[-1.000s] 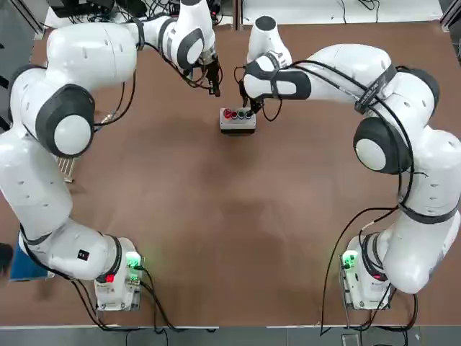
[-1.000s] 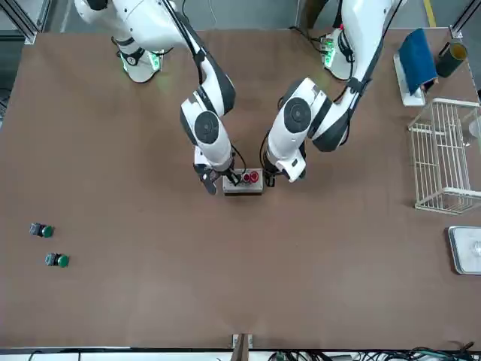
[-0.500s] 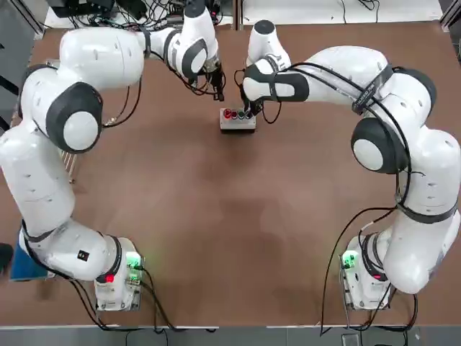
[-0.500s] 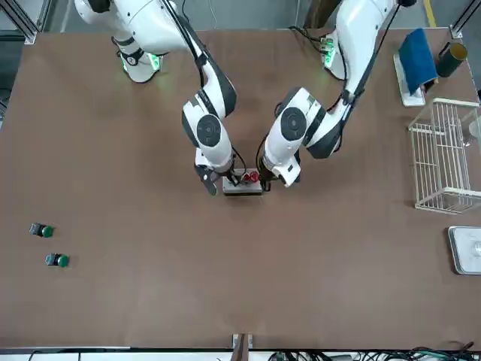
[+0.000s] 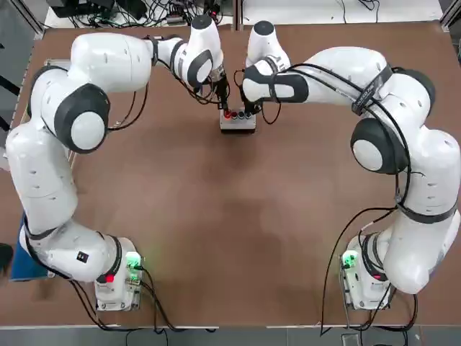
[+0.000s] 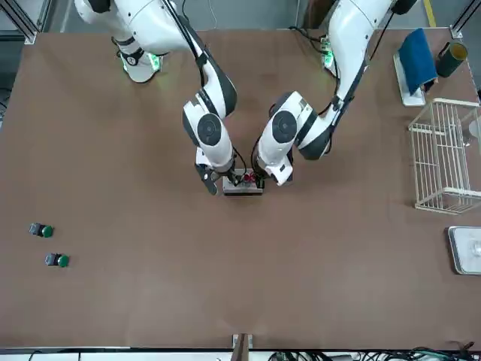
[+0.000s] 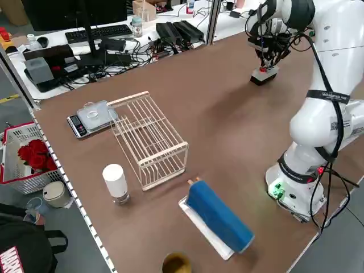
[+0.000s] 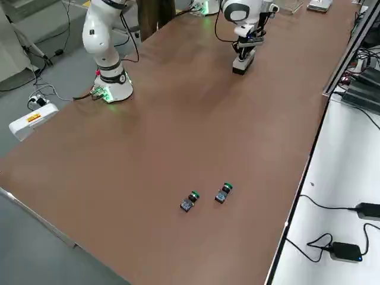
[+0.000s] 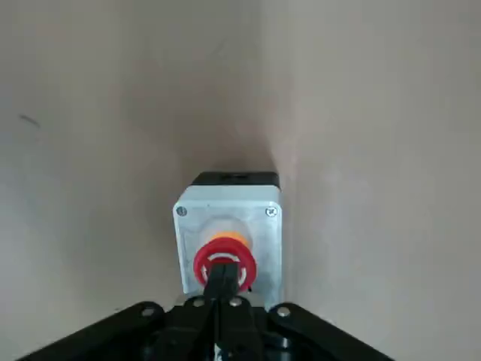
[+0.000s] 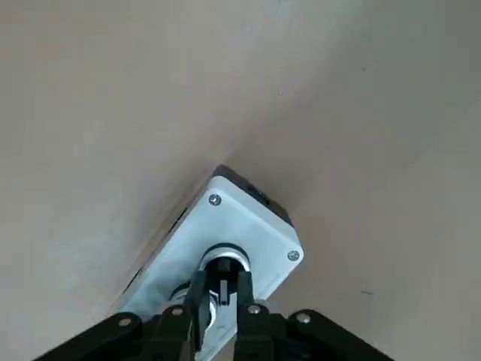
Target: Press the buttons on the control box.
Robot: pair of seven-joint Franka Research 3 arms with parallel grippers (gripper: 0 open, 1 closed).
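The small grey control box [image 5: 237,124] lies at the far middle of the table, its row of buttons [image 5: 238,114] facing up. My left gripper [image 5: 225,108] stands over its left end, shut. In the left wrist view its tip [image 9: 224,265] rests on the large red button [image 9: 203,263]. My right gripper [image 5: 251,110] is over the box's right end. In the right wrist view its fingers [image 10: 199,289] stand a narrow gap apart on a dark round button [image 10: 223,258] of the grey box [image 10: 252,226]. In the front view both grippers hide most of the box [image 6: 243,188].
A white wire rack [image 6: 447,154] and a scale [image 6: 466,250] stand by the table's left edge, with a blue block [image 6: 417,60] nearer the left arm's base. Two loose green-topped pieces [image 6: 41,230] [image 6: 57,260] lie far off on the robot's right.
My left gripper has swung in from beyond the box's left end and come down onto the red button. The right gripper has stayed over the box's right end.
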